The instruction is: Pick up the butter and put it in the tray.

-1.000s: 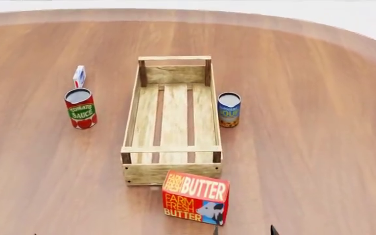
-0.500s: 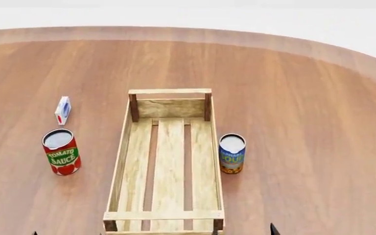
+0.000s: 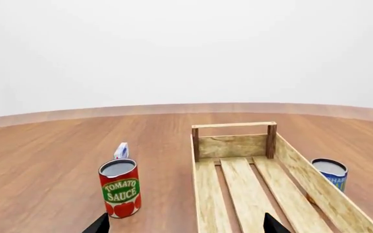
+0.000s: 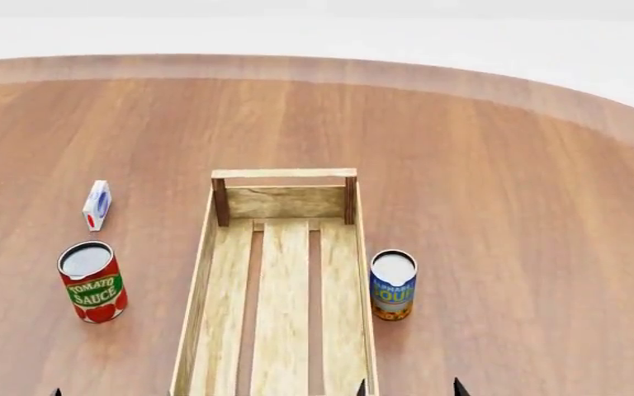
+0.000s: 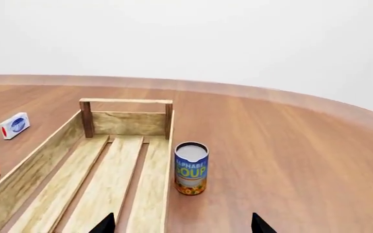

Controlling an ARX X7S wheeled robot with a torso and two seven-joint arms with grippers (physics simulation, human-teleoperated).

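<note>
While nothing sits between them, both claws [image 3: 181, 225] [image 5: 181, 224] spread wide, empty on either side of the tray [image 4: 199, 289].

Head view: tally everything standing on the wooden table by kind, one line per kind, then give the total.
Cans: 2, the red tomato sauce can and the blue soup can
Cartons: 1, the small white-blue-red carton
Crates: 1, the long pale-wood slatted tray
Total: 4
The butter carton is not in view now.
</note>
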